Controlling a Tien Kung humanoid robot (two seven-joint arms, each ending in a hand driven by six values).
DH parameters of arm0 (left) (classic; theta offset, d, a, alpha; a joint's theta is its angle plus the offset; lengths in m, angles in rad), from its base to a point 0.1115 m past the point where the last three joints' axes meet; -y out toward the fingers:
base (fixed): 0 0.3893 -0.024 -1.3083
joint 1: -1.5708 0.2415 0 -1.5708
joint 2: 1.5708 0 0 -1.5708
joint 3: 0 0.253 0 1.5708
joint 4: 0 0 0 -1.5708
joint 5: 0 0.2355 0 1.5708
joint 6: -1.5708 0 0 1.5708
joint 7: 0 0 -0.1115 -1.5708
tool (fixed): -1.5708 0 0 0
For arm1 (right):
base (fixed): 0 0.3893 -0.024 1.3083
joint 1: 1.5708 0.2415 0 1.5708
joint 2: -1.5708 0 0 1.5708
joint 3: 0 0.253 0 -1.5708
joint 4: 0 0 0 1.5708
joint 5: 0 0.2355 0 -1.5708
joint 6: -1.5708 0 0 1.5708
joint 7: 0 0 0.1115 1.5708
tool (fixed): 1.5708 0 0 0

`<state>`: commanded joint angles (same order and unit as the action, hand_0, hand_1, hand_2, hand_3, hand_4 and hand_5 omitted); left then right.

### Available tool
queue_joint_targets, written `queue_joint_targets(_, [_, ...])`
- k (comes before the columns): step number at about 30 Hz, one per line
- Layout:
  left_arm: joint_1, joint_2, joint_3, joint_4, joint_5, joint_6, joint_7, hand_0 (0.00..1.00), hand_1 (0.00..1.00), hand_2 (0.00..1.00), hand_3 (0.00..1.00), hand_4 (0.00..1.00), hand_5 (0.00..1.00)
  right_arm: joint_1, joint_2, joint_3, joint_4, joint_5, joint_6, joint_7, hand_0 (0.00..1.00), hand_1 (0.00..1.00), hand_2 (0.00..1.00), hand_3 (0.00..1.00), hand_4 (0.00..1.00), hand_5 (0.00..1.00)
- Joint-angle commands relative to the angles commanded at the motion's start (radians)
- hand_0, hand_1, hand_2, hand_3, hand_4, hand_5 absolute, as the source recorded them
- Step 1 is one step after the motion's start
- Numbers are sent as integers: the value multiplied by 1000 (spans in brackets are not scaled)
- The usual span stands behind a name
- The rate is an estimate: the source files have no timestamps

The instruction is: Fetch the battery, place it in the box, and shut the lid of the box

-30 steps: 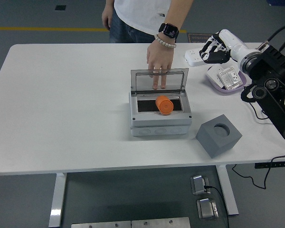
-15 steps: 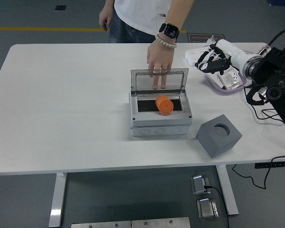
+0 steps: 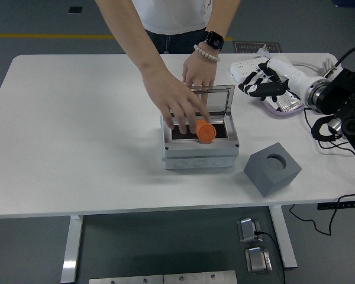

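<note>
White forearm (image 3: pixel 296 76), black-fingered robot hand (image 3: pixel 259 81), black cabled arm (image 3: pixel 343 103)

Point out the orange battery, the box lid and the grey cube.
battery (image 3: pixel 206 132), head view, on its orange round end.
lid (image 3: pixel 220 97), head view, on the clear raised panel.
cube (image 3: pixel 272 170), head view, on its top face beside the round hole.

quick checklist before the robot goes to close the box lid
1. Battery in the box: ok, the orange cylinder lies in the opening.
2. Lid free to swing: not ok, a person's hand holds its top edge.
3. Box opening clear: not ok, the person's other hand reaches onto the battery.
4. Right hand empty: ok, fingers loose, off to the box's far right.
5. Left hand: cannot tell, out of view.
</note>
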<state>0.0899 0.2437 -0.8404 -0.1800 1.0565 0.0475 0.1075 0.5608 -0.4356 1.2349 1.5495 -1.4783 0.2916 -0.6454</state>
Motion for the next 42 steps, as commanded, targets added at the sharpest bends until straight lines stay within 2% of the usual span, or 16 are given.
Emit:
queue_joint_targets(7, [-1,0,-2,0,2,0,2,405,560,517,503,2,2,22,-34,30,-2,-24,6,0,116,288,466,552,658,352])
queue_joint_targets(10, [-3,1,-2,0,1,0,2,405,560,516,503,2,2,25,-30,26,-9,-23,-15,6,121,292,476,566,655,359])
queue_joint_targets(14, [-6,2,1,0,-1,0,1,405,560,517,503,2,2,24,-4,5,-36,-15,-77,71,124,294,482,571,652,366])
queue_joint_targets(19, [-5,1,1,0,1,-1,2,405,560,517,503,2,2,24,37,-32,-85,-68,-196,181,124,294,482,571,652,366])
queue_joint_targets(24, [-5,2,0,0,3,-1,2,404,560,517,503,2,2,36,57,-62,-146,-121,-324,283,128,298,471,569,665,364])
queue_joint_targets(31, [-5,4,-1,0,5,-2,3,404,560,516,502,2,2,63,84,-139,-265,-100,-501,419,150,314,467,566,680,357])
queue_joint_targets(32, [-5,4,-1,0,5,-2,3,404,560,517,502,2,2,66,90,-152,-282,-94,-527,438,267,381,495,568,666,363])
queue_joint_targets(37, [-4,3,-3,0,7,-2,4,404,560,517,502,2,2,75,121,-211,-341,-76,-646,513,267,381,495,568,666,363])
queue_joint_targets(38, [-3,3,-4,0,8,-2,4,404,560,516,502,2,2,77,129,-223,-350,-73,-671,526,391,446,507,565,648,373])
queue_joint_targets(42, [-2,2,-5,0,9,-1,5,404,560,516,502,2,2,81,159,-255,-379,-58,-756,563,391,446,507,565,648,373])
